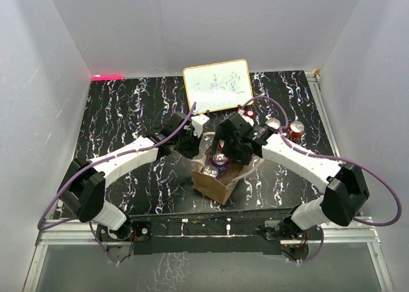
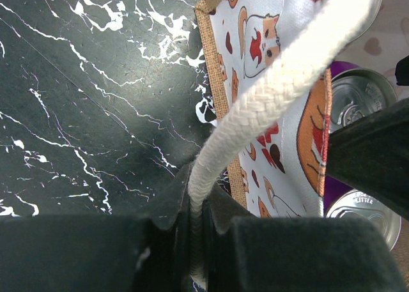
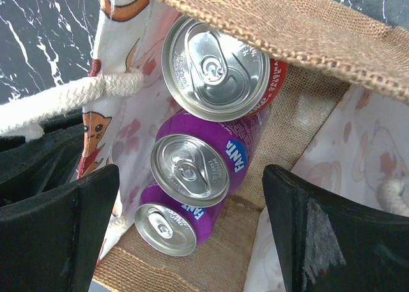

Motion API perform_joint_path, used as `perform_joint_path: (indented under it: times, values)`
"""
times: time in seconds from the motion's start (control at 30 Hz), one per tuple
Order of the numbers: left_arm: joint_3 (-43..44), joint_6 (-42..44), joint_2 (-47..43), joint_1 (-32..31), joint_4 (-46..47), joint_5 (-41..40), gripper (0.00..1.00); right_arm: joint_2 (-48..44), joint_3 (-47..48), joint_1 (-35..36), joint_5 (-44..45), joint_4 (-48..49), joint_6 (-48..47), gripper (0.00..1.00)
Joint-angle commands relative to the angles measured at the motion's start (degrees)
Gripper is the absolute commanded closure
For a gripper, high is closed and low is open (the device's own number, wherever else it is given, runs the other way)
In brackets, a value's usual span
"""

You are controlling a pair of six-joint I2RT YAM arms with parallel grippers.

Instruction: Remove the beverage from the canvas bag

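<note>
Tan-brown canvas bag (image 1: 212, 183) is placed frame-centre on black marbled bench (image 1: 128, 113). White braided rope handle (image 2: 275, 94) is pinched by left pincer (image 2: 195, 228). Right pincer (image 3: 190, 190) is spread over purple drink cans (image 3: 192, 167) inside bag.

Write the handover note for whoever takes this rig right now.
Left hand: shut on the white rope handle of the canvas bag.
Right hand: open, holding nothing, poised over the bag's open mouth.
In the bag: one red-sided can and two purple Fanta cans.
Outside: two cans stand on the table by the right arm.
Left to do: close on a can and lift it out; none is gripped yet.
</note>
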Motion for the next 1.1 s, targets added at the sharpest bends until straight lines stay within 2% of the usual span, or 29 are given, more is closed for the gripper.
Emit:
perform_joint_path:
  times: [0.0, 0.8, 1.07]
  values:
    - [1.5, 0.6, -2.1, -0.6, -1.9, 0.2, 1.00, 0.5, -0.3, 0.4, 2.5, 2.3, 5.5, 0.02]
    - [1.7, 0.7, -1.8, -0.7, -2.1, 0.2, 1.00, 12.6, -0.9, 2.3, 4.1, 2.5, 10.0, 0.02]
    - [1.7, 0.7, -1.5, -0.7, -2.2, 0.0, 1.00, 12.6, -0.1, 2.6, 6.1, 1.3, 10.2, 0.07]
